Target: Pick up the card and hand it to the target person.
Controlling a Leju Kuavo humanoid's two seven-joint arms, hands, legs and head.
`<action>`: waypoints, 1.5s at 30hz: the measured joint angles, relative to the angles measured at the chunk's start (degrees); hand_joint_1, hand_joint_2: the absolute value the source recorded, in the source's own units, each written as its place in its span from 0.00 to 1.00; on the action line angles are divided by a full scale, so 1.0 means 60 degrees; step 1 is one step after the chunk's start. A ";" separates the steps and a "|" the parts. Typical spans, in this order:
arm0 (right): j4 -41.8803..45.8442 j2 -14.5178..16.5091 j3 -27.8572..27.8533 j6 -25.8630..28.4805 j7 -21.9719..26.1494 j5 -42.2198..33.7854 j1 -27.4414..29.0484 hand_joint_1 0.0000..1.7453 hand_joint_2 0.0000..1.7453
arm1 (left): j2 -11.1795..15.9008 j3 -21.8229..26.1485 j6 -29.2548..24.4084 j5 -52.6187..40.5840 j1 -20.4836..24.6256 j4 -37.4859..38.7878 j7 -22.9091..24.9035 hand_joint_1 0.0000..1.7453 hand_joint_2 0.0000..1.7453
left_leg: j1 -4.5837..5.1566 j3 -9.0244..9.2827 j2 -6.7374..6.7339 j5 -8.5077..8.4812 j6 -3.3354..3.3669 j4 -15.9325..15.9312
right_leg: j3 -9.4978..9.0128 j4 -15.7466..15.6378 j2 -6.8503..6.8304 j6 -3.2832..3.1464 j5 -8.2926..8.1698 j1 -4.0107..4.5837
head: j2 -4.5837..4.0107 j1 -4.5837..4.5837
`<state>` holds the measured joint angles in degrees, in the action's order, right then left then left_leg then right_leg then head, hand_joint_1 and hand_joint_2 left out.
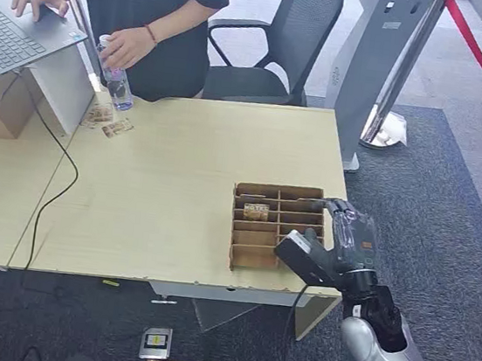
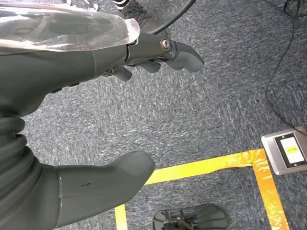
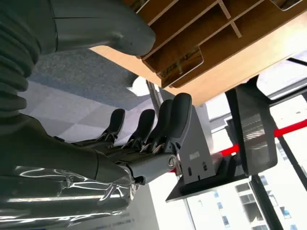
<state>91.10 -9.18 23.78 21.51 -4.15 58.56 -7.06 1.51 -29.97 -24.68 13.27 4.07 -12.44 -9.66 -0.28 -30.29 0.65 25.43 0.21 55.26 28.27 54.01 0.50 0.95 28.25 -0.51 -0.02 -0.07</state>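
Desk (image 1: 178, 182): card (image 1: 256, 209) across tray from right fingers (image 1: 334, 208)

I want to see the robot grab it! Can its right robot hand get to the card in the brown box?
Probably yes. The right robot hand is open at the box's right edge, the card lies in an open-topped slot on the far left side, and only cardboard dividers sit between them.

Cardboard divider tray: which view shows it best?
The head view: the whole cardboard tray lies on the desk, a card in one slot, the right hand beside it. The right wrist view catches some compartments; the left wrist view faces carpet.
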 joint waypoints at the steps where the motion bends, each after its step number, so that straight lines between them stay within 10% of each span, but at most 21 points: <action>1: 0.0030 -0.0005 -0.0007 -0.0016 -0.0004 0.0011 0.0018 0.43 1.00 | 0.0000 -0.0004 0.0000 0.0000 0.0000 0.0000 0.0000 0.00 1.00 | 0.0000 0.0000 0.0000 0.0000 0.0000 0.0000 | 0.0000 0.0000 0.0000 0.0000 0.0000 0.0000 | 0.0000 0.0000; 45: -0.0406 -0.0157 0.0227 -0.0507 -0.0185 0.0709 -0.0003 0.46 1.00 | -0.0003 -0.0146 -0.0015 0.0185 0.0010 0.0000 -0.0040 0.00 1.00 | 0.0000 -0.0007 0.0000 0.0000 0.0000 -0.0002 | 0.0003 0.0000 -0.0001 0.0000 0.0001 0.0001 | 0.0000 0.0000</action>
<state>88.66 -10.12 25.14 18.46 -5.26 62.81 -7.08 1.49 -30.84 -24.76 14.38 4.13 -12.44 -9.90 -0.29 -30.34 0.65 25.43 0.21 55.25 28.29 54.01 0.49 0.95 28.25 -0.51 -0.02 -0.07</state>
